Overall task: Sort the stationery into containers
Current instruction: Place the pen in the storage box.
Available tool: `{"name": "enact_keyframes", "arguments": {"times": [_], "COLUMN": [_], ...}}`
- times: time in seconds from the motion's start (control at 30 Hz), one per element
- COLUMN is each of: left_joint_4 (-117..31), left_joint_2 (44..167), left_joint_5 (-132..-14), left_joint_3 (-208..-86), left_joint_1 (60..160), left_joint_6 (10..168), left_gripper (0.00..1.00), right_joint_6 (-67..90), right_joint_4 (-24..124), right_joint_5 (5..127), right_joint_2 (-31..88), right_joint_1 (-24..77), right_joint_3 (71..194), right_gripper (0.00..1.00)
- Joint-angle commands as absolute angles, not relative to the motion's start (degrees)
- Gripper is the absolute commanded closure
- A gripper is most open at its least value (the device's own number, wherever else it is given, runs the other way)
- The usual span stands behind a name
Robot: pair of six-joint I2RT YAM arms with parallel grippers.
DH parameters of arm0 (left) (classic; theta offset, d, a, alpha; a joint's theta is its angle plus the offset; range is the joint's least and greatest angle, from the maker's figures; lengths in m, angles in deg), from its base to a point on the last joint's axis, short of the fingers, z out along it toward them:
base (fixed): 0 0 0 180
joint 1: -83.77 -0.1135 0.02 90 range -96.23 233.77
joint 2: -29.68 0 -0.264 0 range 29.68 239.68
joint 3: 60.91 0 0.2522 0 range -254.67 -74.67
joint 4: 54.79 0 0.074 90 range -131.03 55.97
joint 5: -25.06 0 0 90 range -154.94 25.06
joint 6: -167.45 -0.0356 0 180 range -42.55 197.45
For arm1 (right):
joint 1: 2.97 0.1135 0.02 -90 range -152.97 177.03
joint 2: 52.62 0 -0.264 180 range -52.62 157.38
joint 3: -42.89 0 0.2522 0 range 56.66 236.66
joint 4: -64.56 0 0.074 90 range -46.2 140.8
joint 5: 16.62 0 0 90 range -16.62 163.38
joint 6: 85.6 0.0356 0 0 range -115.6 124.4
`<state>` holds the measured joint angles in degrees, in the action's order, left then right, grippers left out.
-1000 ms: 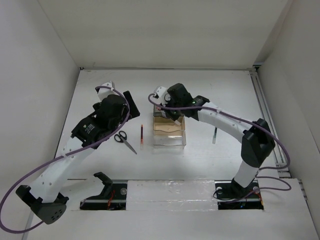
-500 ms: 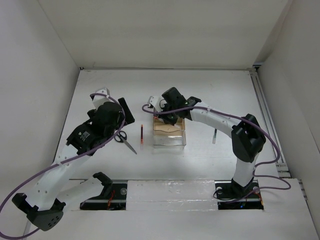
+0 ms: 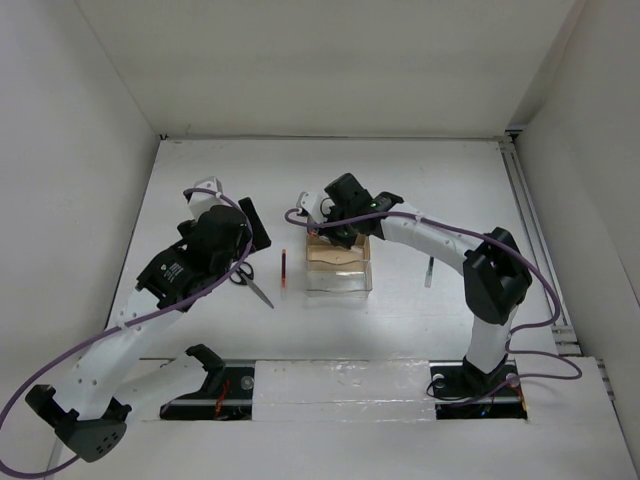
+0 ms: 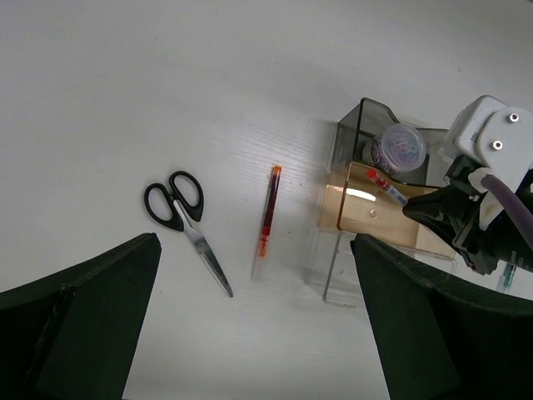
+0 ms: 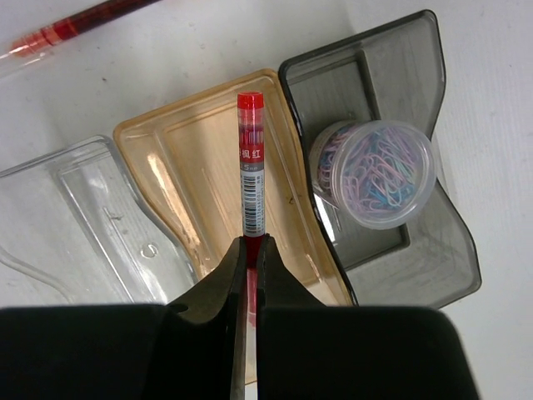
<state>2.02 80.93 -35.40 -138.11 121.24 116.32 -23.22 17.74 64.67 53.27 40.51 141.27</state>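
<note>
A red pen point(image 5: 251, 167) is pinched by the right gripper point(image 5: 250, 250) and held over the amber bin point(image 5: 175, 158), which is joined between the dark grey bin point(image 5: 375, 58) and the clear bin point(image 5: 75, 208) near the middle of the tabletop. A small round tub point(image 5: 379, 173) of clips is seen inside the dark grey bin. The left gripper point(image 4: 254, 246) is spread wide above the scissors point(image 4: 190, 233) and a second red pen point(image 4: 268, 218), laid side by side between the bins and the left edge, and a dark pen point(image 3: 429, 270) is laid toward the right edge.
</note>
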Motion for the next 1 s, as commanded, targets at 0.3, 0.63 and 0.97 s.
{"name": "enact_keyframes", "arguments": {"times": [0.3, 0.63, 0.97], "left_joint_4": [0.8, 0.8, -0.3], "left_joint_2": [80.0, 80.0, 81.2], "left_joint_5": [-35.1, -33.9, -33.4], "left_joint_3": [-137.8, -137.3, -137.3], "left_joint_1": [121.4, 121.4, 121.4], "left_joint_6": [115.7, 115.7, 115.7], "left_gripper": [0.00, 0.00, 0.00], "right_joint_6": [-21.9, -21.9, -10.8], "right_joint_4": [19.5, 19.5, 38.2], "right_joint_5": [68.5, 68.4, 80.4], "right_joint_2": [53.3, 53.3, 37.1], "right_joint_1": [39.5, 39.5, 38.1], "right_joint_3": [141.0, 141.0, 131.1], "right_gripper": [0.78, 0.57, 0.00]}}
